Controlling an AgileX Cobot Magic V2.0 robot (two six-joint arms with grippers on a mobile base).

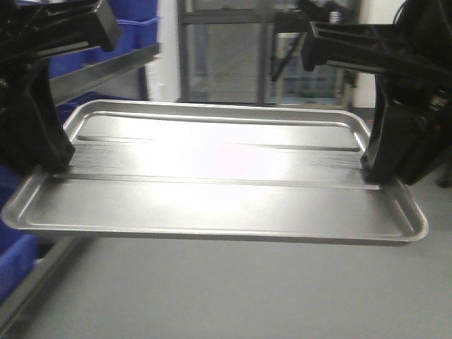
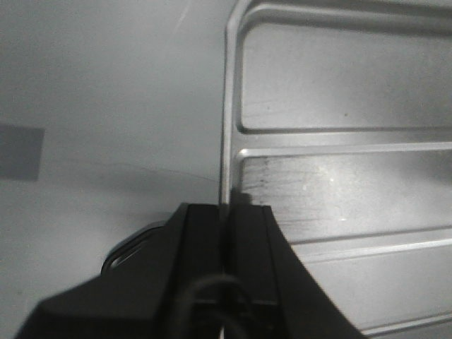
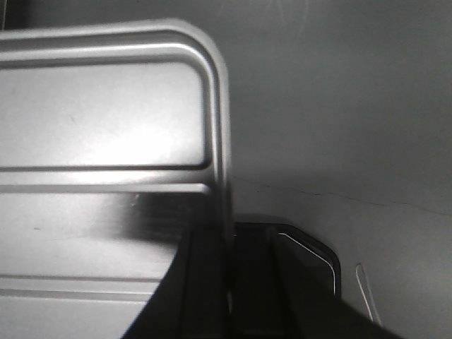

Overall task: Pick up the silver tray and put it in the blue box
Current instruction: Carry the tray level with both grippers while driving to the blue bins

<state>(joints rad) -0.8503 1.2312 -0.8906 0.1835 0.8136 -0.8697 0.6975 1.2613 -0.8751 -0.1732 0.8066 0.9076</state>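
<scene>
The left hand (image 2: pixel 226 212) and the right hand (image 3: pixel 229 236) each clamped one short rim of the silver tray (image 1: pixel 212 205), above the floor (image 1: pixel 212 296).

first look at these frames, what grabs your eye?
The silver tray fills the centre of the front view, glaring with reflected light and apparently held clear of the grey surface. The left gripper and right gripper are each shut on the rim at one short end, shown close up in the wrist views. Blue bins sit at the far left.
</scene>
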